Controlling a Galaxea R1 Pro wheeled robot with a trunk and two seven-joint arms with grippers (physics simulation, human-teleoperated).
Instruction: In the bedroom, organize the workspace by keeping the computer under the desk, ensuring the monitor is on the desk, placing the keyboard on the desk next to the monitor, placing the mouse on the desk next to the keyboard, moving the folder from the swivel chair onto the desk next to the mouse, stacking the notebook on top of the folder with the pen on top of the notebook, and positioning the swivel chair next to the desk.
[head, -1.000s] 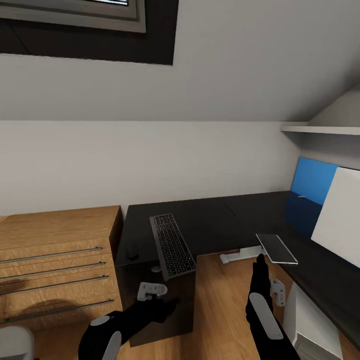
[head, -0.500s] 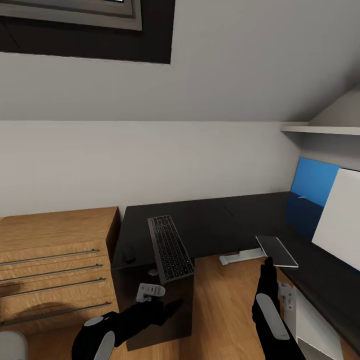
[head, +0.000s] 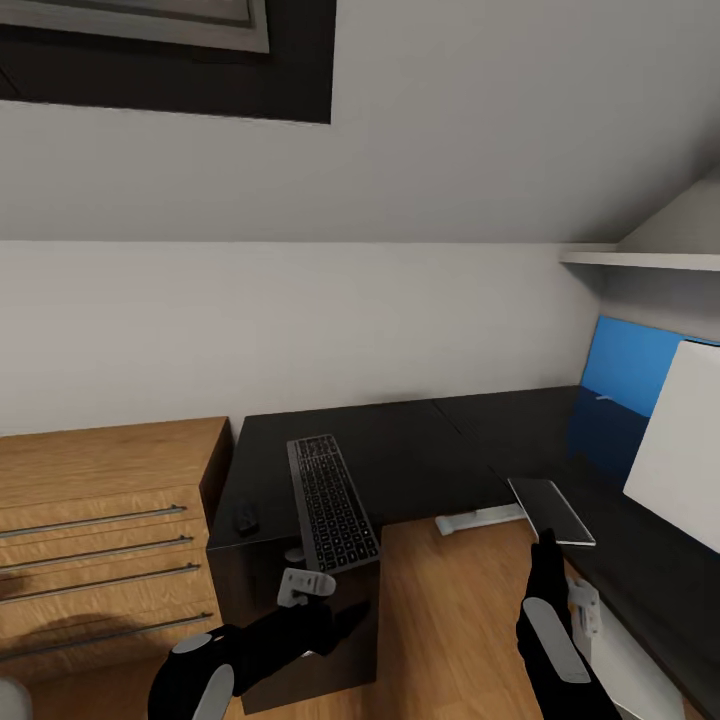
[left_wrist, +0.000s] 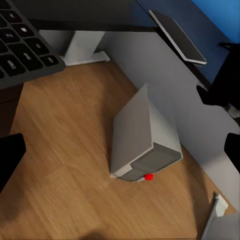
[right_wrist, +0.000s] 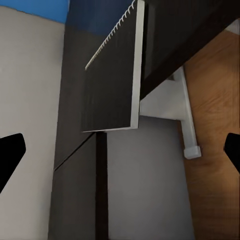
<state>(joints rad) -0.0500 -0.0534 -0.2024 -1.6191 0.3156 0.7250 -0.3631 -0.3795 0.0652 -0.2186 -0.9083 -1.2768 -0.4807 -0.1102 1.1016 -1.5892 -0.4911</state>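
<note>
Thin dark-grey notebook (head: 551, 511) overhangs the glossy black desk (head: 420, 450) edge at four o'clock; a nudge could topple it. Right gripper (right_wrist: 120, 150) wide, empty; left gripper (left_wrist: 120, 155) likewise.

Light wood drawer chest (head: 100, 530) with long metal handles sits on the left, dark-framed skylight (head: 170, 55) up top, white wall shelf (head: 640, 259) on the right, blue wall panel (head: 625, 365) below it.

The black desk (head: 420, 450) carries the keyboard (head: 330, 502) near left, mouse (head: 246, 518) beside it, notebook (head: 550, 511) overhanging right
</note>
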